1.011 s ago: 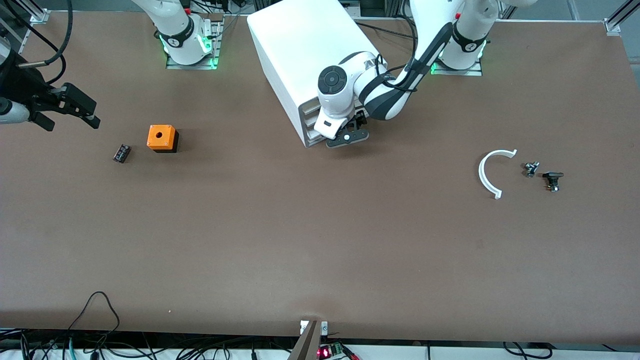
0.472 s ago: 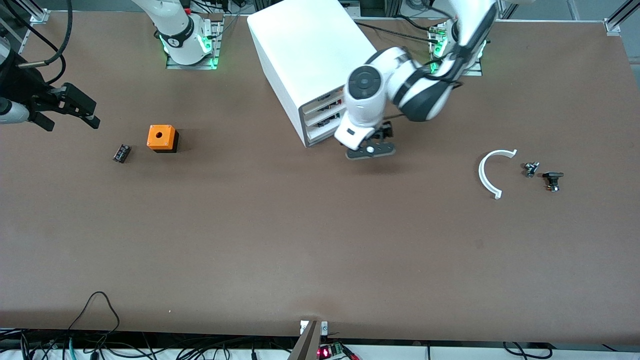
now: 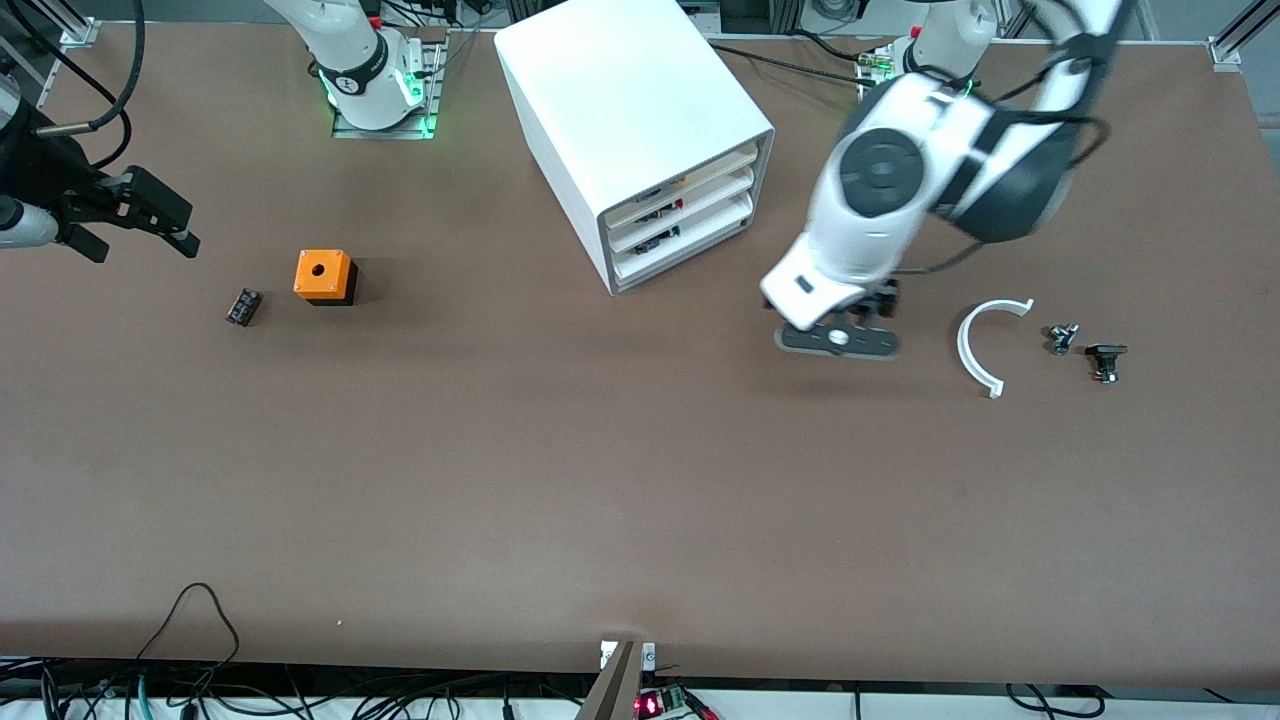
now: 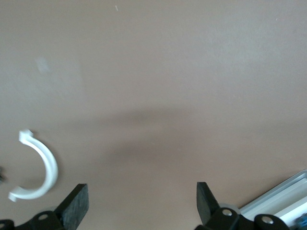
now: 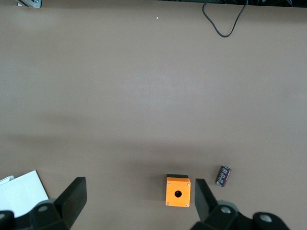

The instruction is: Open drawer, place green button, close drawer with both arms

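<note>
Waiting over the table's edge at the right arm's end, the right pincer (image 3: 165, 222) hangs spread wide and empty, above the orange box (image 3: 324, 276). The drawer (image 3: 690, 245) looks about level with the two above it. The left pincer (image 3: 838, 340), also wide and empty, hangs between the cabinet (image 3: 620, 110) and the white arc (image 3: 982, 345), probably heading for the button (image 3: 1062, 338) just beside that arc.

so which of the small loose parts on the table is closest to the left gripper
The white C-shaped ring, lying beside the left gripper toward the left arm's end of the table. The two small dark parts lie farther along that way.
</note>
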`<action>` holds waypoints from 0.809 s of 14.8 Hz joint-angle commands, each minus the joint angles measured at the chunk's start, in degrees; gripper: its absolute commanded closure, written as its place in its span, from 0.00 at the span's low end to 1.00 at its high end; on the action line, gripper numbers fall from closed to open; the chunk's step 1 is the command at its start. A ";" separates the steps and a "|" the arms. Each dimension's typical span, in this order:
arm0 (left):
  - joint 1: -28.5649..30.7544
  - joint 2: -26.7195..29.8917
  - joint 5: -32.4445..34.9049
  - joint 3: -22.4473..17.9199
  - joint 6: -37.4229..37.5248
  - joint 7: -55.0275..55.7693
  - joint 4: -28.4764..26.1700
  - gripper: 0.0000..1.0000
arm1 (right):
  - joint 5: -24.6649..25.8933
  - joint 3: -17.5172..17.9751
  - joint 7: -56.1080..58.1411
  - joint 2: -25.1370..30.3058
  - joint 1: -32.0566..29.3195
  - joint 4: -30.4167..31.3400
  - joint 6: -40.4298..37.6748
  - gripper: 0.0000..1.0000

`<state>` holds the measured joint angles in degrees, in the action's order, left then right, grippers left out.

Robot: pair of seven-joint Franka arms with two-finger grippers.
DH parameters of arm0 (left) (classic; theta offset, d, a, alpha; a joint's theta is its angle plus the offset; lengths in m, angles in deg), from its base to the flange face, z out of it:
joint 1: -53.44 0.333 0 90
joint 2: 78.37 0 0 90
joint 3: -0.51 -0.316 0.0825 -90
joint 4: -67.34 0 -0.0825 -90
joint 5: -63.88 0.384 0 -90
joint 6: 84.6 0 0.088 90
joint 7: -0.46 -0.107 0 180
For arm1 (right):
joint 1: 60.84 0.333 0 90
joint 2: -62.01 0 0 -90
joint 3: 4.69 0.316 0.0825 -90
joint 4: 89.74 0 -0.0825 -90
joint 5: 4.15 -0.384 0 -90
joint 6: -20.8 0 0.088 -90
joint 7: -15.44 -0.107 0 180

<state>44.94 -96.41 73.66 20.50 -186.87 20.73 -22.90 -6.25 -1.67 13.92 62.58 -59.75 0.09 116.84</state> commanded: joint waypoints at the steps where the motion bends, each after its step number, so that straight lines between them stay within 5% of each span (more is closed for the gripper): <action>1: 4.00 4.39 1.03 0.93 1.64 -11.71 0.42 0.01 | 0.61 0.59 0.55 -0.75 -0.64 -1.85 -1.38 0.00; 4: 8.66 7.30 -5.26 -0.02 3.57 -19.02 -0.02 0.01 | 0.70 0.59 0.55 -0.75 -0.73 -1.76 -1.38 0.00; 8: 8.41 14.06 -12.66 -10.47 4.01 -30.54 -5.29 0.00 | 0.70 0.59 0.55 -0.75 -0.64 -1.76 -1.38 0.00; 12: 8.05 17.42 -14.53 -14.01 3.66 -23.74 -7.93 0.00 | 0.70 0.59 0.55 -0.75 -0.64 -1.59 -1.38 0.00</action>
<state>53.48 -82.19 60.18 7.15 -182.55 -7.32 -27.52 -6.24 -1.67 13.92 62.56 -59.79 0.09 116.81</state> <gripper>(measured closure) 0.000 0.000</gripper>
